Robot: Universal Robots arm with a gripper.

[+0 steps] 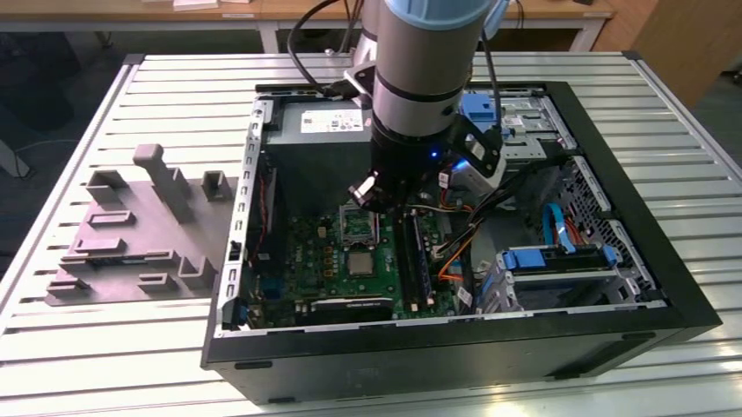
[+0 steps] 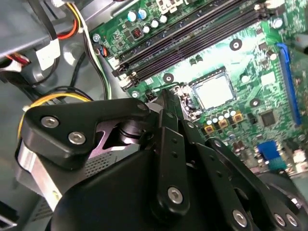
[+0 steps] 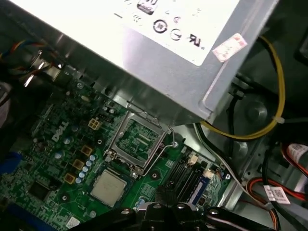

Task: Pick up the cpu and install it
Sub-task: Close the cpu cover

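— First wrist view: where is the small flat square cpu (image 3: 109,187) with its pale silvery metal top?

— Lying flat on the green motherboard (image 3: 57,144), in its socket, just beside the socket's rectangular metal frame (image 3: 136,143). That socket's frame is swung up, and green board shows through it. The second wrist view shows the chip too (image 2: 213,90), seated inside a dark square surround near the long black memory slots (image 2: 192,36).

— And from the exterior view?

— It sits (image 1: 361,264) on the board inside the open black computer case (image 1: 649,287), with the socket's opened metal frame on its far side, towards the grey power supply box (image 1: 319,130). The arm's gripper (image 1: 388,204) hangs over the board, close above the frame and apart from the chip.

— The jaws?

— Nothing is held between them. The black linkage (image 2: 168,159) fills the foreground, and the jaws are shut together.

— Anything outside the case?

— A grey plastic fixture plate with upright blocks (image 1: 134,234) rests on the slatted metal table (image 1: 116,347), on the exterior view's left of the case.
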